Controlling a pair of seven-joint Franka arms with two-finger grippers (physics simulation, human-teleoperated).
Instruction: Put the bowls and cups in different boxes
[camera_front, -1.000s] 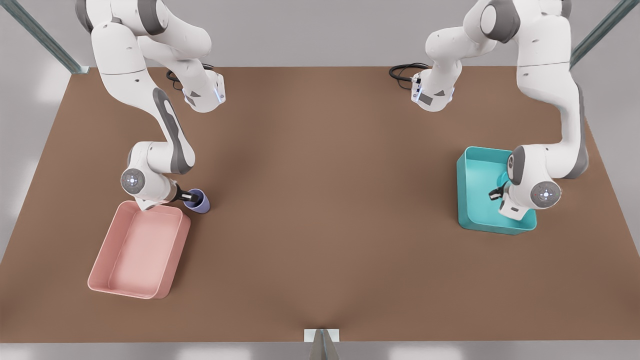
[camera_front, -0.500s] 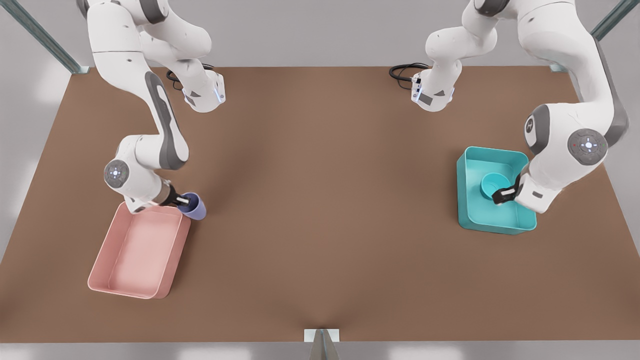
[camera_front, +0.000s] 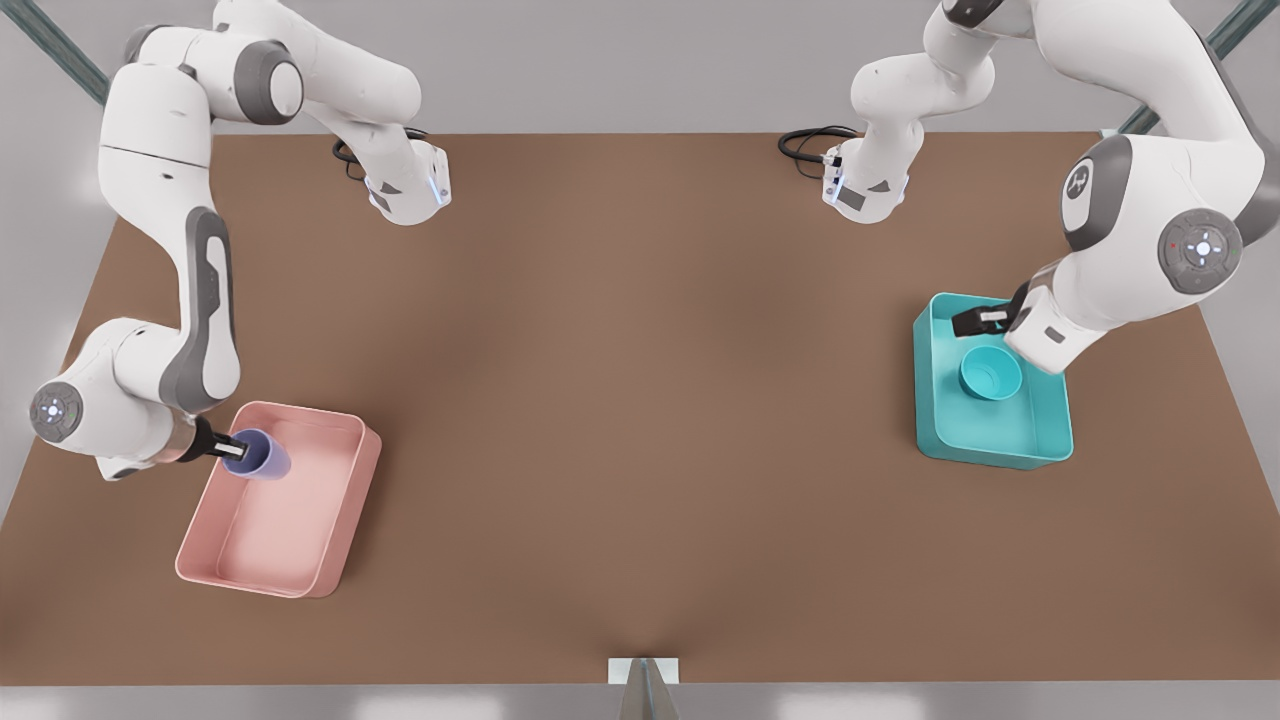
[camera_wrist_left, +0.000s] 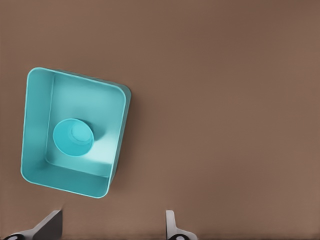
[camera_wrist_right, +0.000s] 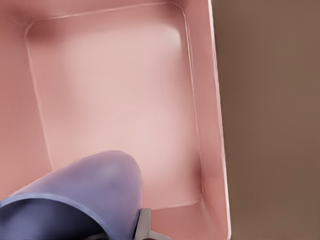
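Note:
The teal bowl (camera_front: 990, 372) sits upright inside the teal box (camera_front: 995, 455) on the front view's right; the left wrist view looks down on the bowl (camera_wrist_left: 73, 136) in that box (camera_wrist_left: 36, 125). My left gripper (camera_front: 975, 320) hovers open over the box's far edge, holding nothing, its fingers (camera_wrist_left: 172, 227) spread wide. On the front view's left, my right gripper (camera_front: 232, 450) is shut on the lavender cup (camera_front: 258, 455), held tilted above the far left corner of the pink box (camera_front: 300, 530). The right wrist view shows the cup (camera_wrist_right: 80, 200) over the box's bare floor (camera_wrist_right: 125, 100).
Both arm bases (camera_front: 405, 190) (camera_front: 865, 190) stand at the far edge of the brown table (camera_front: 640, 400), with black cables beside them. A small grey mount (camera_front: 643, 680) sits at the near edge. The wide middle of the table lies between the boxes.
My right gripper carried the cup from beside the pink box's far corner to above the box. My left gripper let go of the bowl in the teal box and drew back toward its far edge.

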